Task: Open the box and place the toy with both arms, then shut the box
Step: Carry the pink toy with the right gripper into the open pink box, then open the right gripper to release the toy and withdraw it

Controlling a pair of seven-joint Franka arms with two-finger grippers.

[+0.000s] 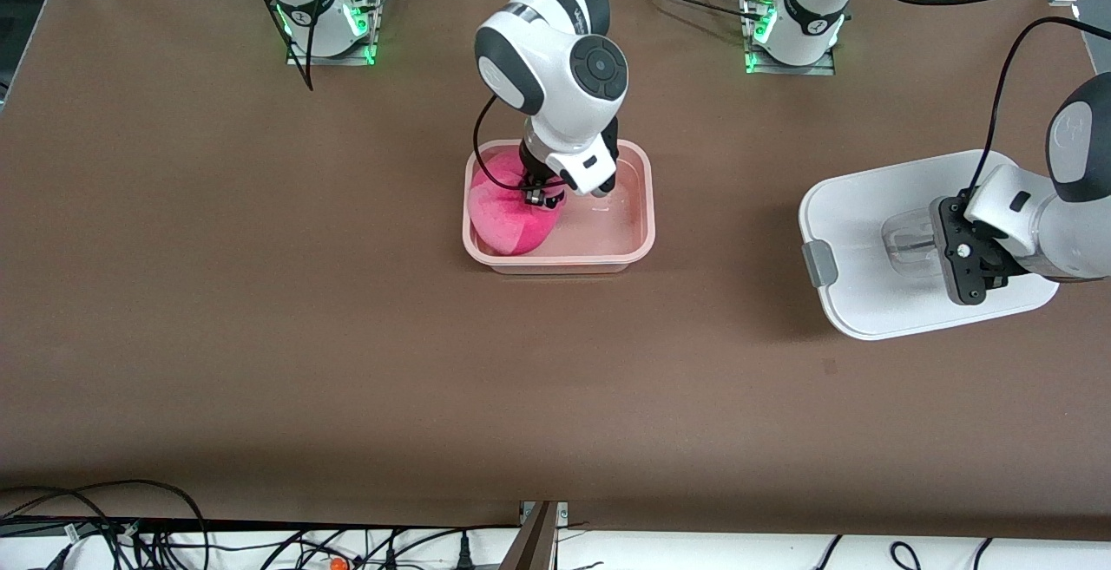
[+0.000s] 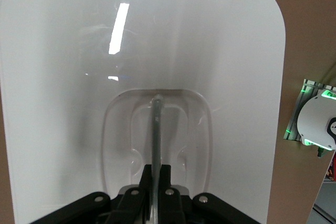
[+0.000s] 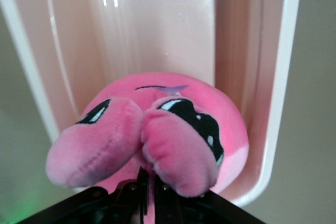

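A brown table (image 1: 260, 292) carries one open box (image 1: 638, 240) near its middle, in front of the two arm bases. One toy (image 1: 508, 219) is hanging over the box, at the end toward the right arm's base, and is pinched by the right gripper (image 1: 540, 197), whose fingers are clenched in the plush. One lid (image 1: 868, 232) is kept well apart from the box, toward the left arm's end, its handle (image 2: 156, 129) clamped in the left gripper (image 1: 968, 262).

The placing step appears to be in hand. Next, the toy would need releasing, the right arm lifting clear, and the lid carried over the box and pressed down.
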